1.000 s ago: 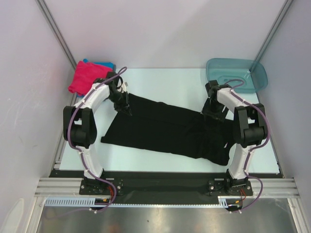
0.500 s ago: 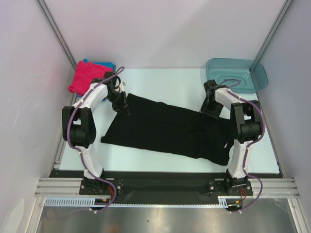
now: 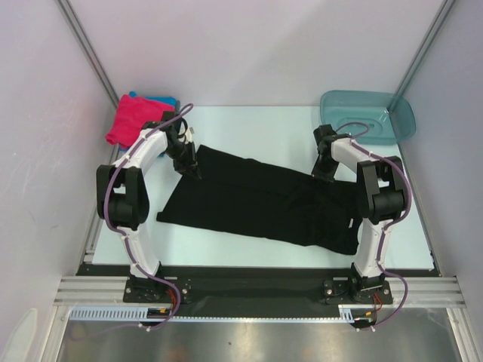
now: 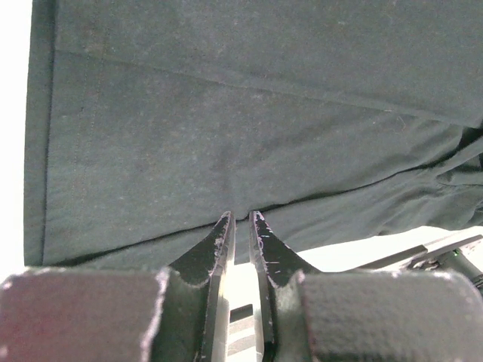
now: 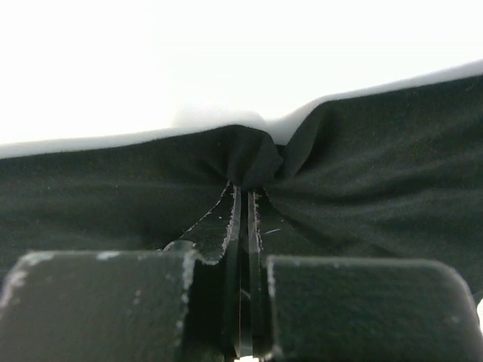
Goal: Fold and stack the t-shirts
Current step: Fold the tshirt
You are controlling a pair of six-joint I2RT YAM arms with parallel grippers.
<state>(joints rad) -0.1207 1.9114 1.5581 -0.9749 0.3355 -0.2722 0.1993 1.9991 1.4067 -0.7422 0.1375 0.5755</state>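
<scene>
1. The black t-shirt (image 3: 256,200) lies spread across the middle of the pale table (image 3: 249,124). It runs slantwise from far left to near right, and its right end is rumpled.
2. The right gripper (image 5: 243,190) is at the shirt's far edge on the right. Its fingers are pressed together on a puckered fold of the black cloth.
3. The left gripper (image 4: 241,217) is at the shirt's far left corner. Its fingers are closed to a thin slit, with nothing pinched at their tips.
4. A folded magenta-pink shirt (image 3: 134,119) lies in the far left corner on top of a blue shirt (image 3: 164,100), apart from the black one.
5. A translucent teal basin (image 3: 400,121) stands in the far right corner.
</scene>
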